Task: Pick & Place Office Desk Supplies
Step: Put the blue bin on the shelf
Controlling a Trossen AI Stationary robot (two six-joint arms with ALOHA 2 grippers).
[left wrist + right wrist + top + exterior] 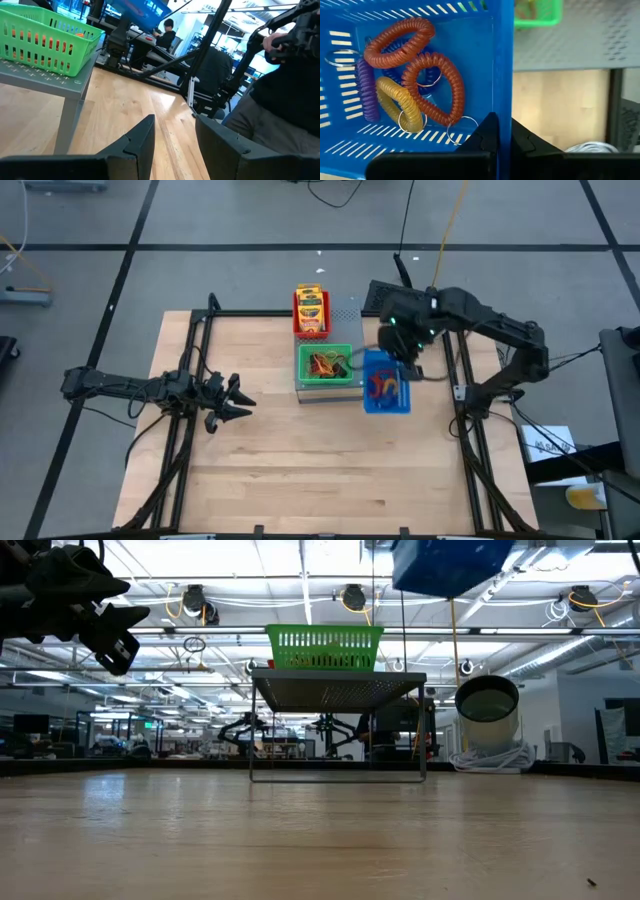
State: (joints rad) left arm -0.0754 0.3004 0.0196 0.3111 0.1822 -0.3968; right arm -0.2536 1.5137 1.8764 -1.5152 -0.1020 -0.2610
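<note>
A blue mesh tray [385,385] hangs in the air to the right of the grey perforated stand [345,310], with my right gripper [504,137] shut on it. Inside lie coiled loops [435,85] in orange, yellow, purple and blue, some with key rings. A green tray [325,363] of supplies and a red tray [311,312] with yellow-and-green packets sit on the stand. My left gripper [240,398] waits open above the table's left side, pointing level toward the stand. My right gripper pinches one side wall [506,115] of the blue tray, one finger inside the tray and one outside. The fingers come from above, slanting down. The tray is lifted clear of the table [445,565], high above it, its floor roughly level with the loops lying in it.
The stand's legs [252,730] rest on the wooden table at the far middle. Black frame rails [190,360] run along the table's left and right sides. The near half of the table [330,470] is bare wood. People sit in the room beyond [167,32].
</note>
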